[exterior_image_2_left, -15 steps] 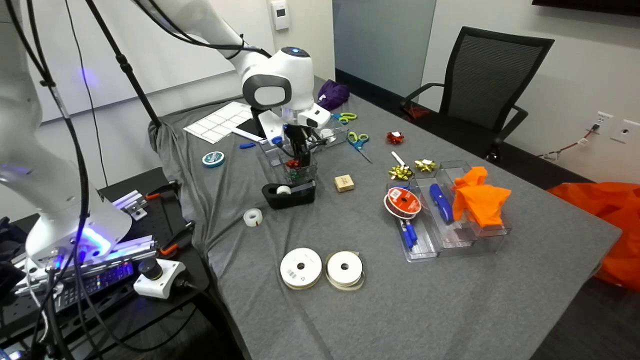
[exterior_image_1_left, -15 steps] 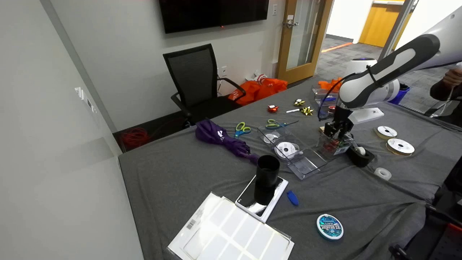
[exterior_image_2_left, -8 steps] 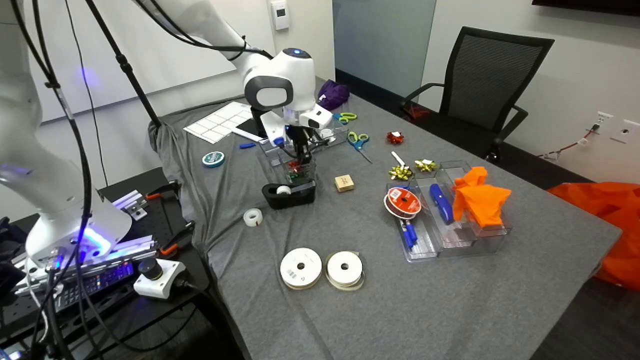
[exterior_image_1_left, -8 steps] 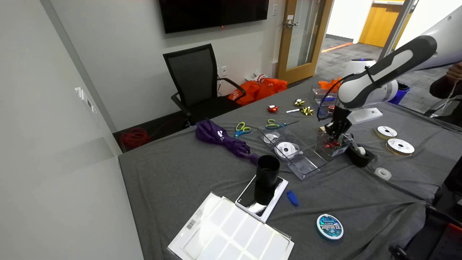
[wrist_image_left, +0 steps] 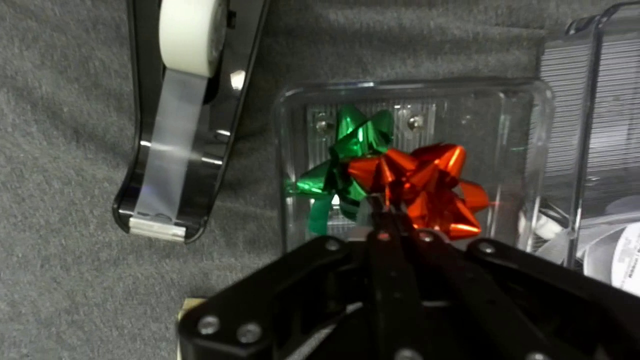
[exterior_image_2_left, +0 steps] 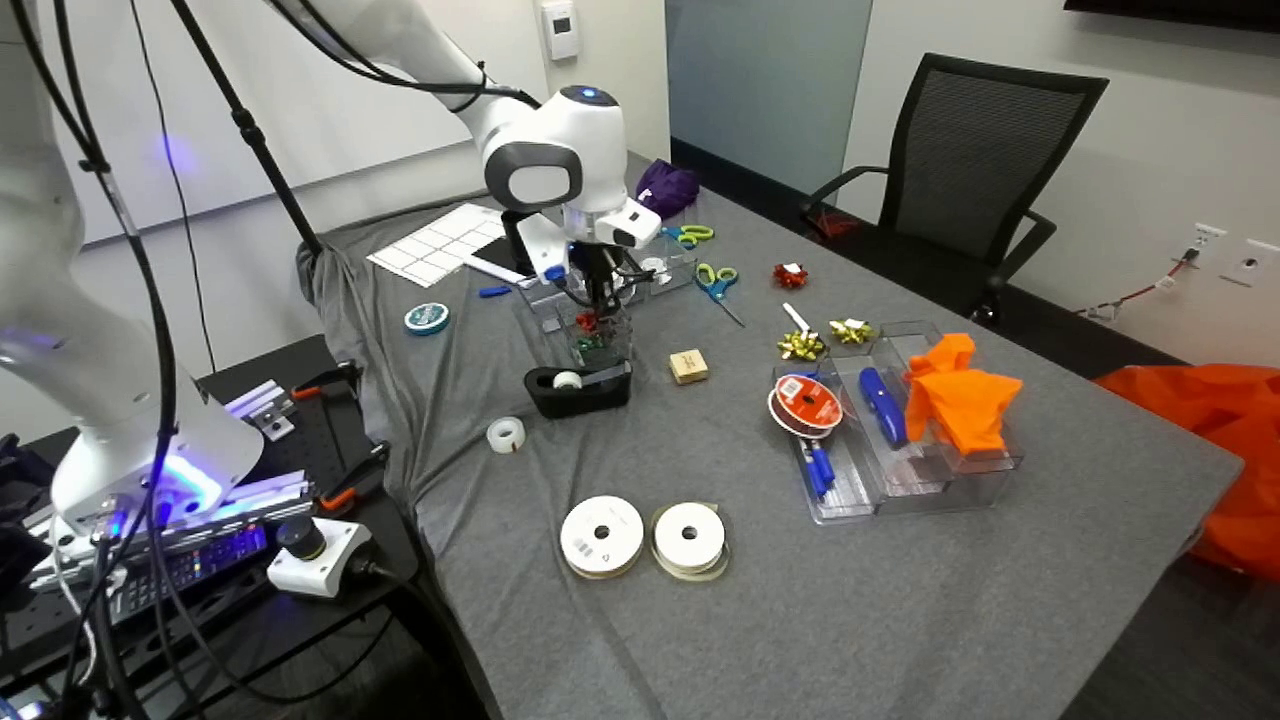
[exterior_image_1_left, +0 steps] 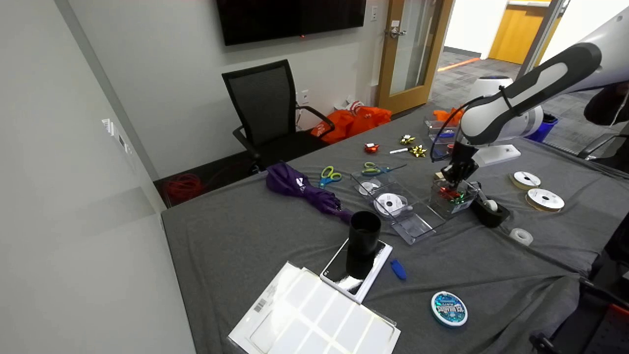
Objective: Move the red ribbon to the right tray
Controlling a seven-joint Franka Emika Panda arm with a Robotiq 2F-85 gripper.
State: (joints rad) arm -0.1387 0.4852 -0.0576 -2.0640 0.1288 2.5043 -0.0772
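Observation:
The red ribbon, a shiny bow (wrist_image_left: 435,175), lies over a green bow (wrist_image_left: 362,135) within the walls of a small clear bin (wrist_image_left: 410,86). My gripper (wrist_image_left: 387,203) reaches down there with its jaws together, and a thin red loop shows pinched between the tips. In both exterior views the gripper (exterior_image_2_left: 601,308) (exterior_image_1_left: 453,185) stands at the bin, with the red bow (exterior_image_1_left: 447,192) just under its fingers. Further off, the right tray (exterior_image_2_left: 930,490) of clear plastic holds a red spool, blue items and an orange cloth.
A black tape dispenser (exterior_image_2_left: 578,390) stands against the bin. Behind the bin lies another clear tray (exterior_image_1_left: 415,230) with white spools (exterior_image_1_left: 389,204). A wooden block (exterior_image_2_left: 688,366), gold bows (exterior_image_2_left: 802,346) and two white ribbon spools (exterior_image_2_left: 602,537) sit around the table.
Over the last second the jaws have come together on the red bow. The gripper has stayed at about the same height, and the bow is still in the bin with it.

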